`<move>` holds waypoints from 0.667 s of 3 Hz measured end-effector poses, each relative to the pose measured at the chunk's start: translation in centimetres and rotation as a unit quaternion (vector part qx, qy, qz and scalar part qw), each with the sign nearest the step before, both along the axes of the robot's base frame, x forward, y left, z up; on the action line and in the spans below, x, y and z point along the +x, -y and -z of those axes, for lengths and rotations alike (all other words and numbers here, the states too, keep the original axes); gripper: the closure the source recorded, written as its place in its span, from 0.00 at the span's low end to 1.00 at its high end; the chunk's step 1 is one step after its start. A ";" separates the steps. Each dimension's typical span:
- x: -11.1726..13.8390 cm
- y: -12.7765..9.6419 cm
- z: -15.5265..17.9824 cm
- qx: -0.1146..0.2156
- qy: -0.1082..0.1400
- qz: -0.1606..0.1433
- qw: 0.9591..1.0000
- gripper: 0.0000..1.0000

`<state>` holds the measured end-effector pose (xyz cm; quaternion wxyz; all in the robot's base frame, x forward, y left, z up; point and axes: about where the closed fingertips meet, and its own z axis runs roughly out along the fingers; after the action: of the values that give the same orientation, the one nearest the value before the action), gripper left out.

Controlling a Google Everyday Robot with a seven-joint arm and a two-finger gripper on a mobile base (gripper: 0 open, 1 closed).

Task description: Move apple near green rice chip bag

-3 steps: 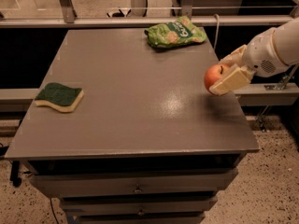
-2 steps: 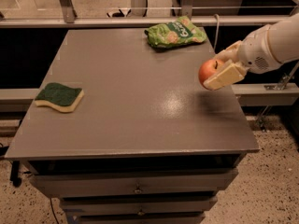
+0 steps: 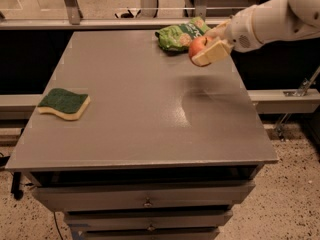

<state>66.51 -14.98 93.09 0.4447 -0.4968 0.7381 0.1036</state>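
Observation:
The red-orange apple [image 3: 197,46] is held in my gripper [image 3: 210,48], whose cream fingers are shut around it above the back right part of the grey table [image 3: 140,109]. The apple hangs in the air just in front of and to the right of the light green rice chip bag [image 3: 179,35], which lies flat at the table's far edge. My white arm [image 3: 272,16] reaches in from the upper right.
A dark green sponge with a yellow base [image 3: 64,103] lies near the table's left edge. Drawers [image 3: 145,201] sit under the tabletop. A rail and glass partition run behind the table.
My gripper has carried the apple up and toward the back left, from the table's right edge to just beside the chip bag. Bag and sponge have not moved.

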 end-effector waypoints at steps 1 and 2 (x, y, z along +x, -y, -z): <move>5.0 -0.8 -0.2 -0.001 0.014 0.015 1.000 1.00; 8.7 -0.3 0.7 -0.014 0.014 0.038 0.999 1.00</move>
<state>75.17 -14.66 92.44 0.4511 -0.4765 0.7514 0.0694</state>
